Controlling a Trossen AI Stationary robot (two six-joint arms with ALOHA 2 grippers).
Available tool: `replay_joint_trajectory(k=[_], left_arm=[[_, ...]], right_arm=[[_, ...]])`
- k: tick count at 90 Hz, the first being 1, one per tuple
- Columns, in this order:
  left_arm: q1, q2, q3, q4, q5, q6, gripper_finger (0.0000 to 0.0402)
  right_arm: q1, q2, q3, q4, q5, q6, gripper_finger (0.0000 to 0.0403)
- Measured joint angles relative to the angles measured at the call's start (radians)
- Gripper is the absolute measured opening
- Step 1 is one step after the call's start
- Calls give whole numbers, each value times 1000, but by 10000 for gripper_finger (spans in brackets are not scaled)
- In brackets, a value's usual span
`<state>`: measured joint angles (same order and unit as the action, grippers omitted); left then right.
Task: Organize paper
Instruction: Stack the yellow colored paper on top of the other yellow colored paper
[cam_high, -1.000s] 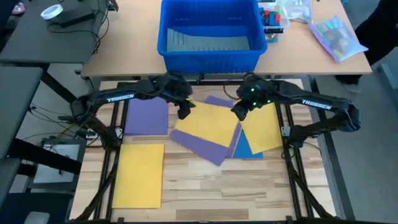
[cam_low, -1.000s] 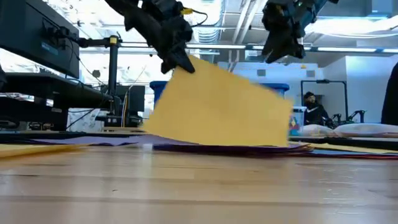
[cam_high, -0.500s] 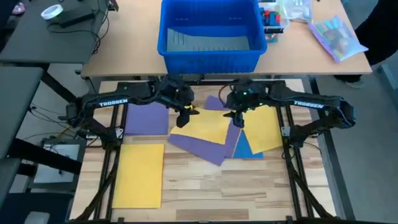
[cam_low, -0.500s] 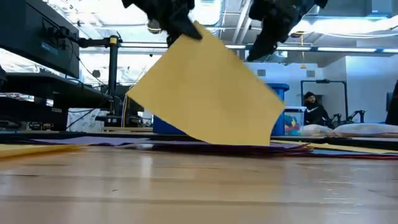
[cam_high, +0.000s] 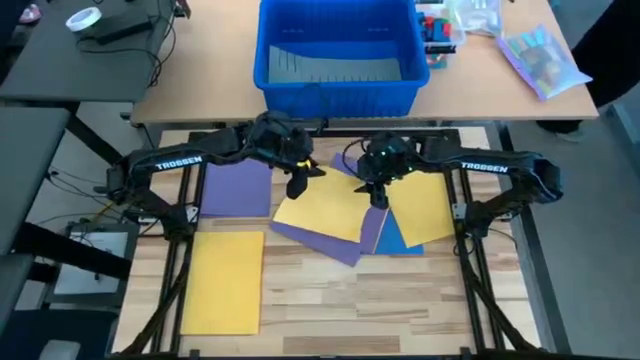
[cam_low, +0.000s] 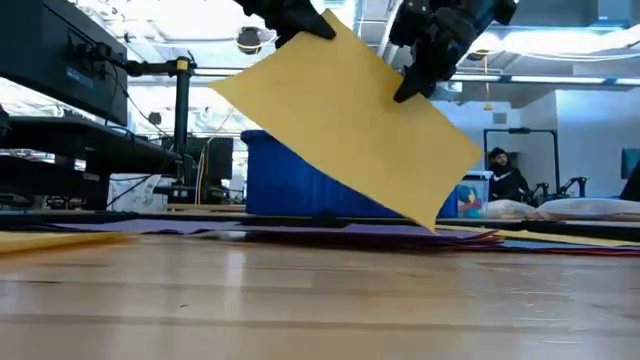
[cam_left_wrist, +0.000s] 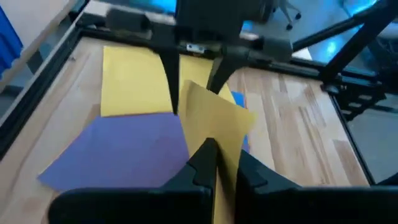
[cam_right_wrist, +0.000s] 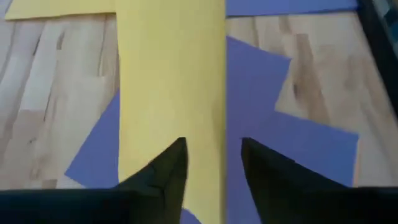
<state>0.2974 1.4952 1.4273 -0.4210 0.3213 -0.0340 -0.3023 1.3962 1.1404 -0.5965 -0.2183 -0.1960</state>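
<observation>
From above, the left claw and the right claw meet over the far middle of the desk, the left at an upper corner and the right partway along an edge of one lifted yellow sheet, whose long axis runs slantwise toward the right edge. Flat paper counted here: two more yellow sheets, one at the near left corner and one by the right edge; a purple sheet at the far left, at least one more purple under the lifted sheet, and a blue sheet peeking out below it. A blue bin sits beyond the far edge. The low view adds what the top view hides: the lifted sheet hangs clear of the desk, tilted, its lowest corner just above the pile, with a person in the room behind. The left wrist view shows the left claw pressed together on the sheet's edge, with the other arm's fingers beyond. The right wrist view shows the right claw spread, the yellow sheet running between its fingers over purple paper; I cannot tell whether they touch it.
</observation>
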Motion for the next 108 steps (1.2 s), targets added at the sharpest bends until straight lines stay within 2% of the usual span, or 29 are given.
replay_joint_trajectory(k=[9, 13, 28, 53, 63, 85, 97, 108], left_arm=[[0, 0, 0, 26, 0, -26, 0], [0, 0, 0, 29, 0, -46, 0], [25, 16, 3, -56, 8, -266, 5], [96, 10, 0, -470, 15, -316, 81], [92, -39, 0, -546, -52, -423, 89], [-63, -212, 0, -554, -282, -682, 76], [-200, -304, 1, -561, -401, -775, 67], [-323, -365, 1, -571, -457, -816, 62]], right_arm=[[0, 26, 0, -1, -26, 4, 27], [0, 36, 0, -2, -28, 4, 12], [-8, 34, 0, -8, -28, 21, 1], [-49, -44, 0, -88, -31, 124, 0], [-61, -64, 0, -110, -70, 185, 0], [-37, -67, 0, -90, -95, 418, 0], [9, -67, 0, 1, -112, 620, 0], [86, -67, 0, 135, -96, 820, 0]])
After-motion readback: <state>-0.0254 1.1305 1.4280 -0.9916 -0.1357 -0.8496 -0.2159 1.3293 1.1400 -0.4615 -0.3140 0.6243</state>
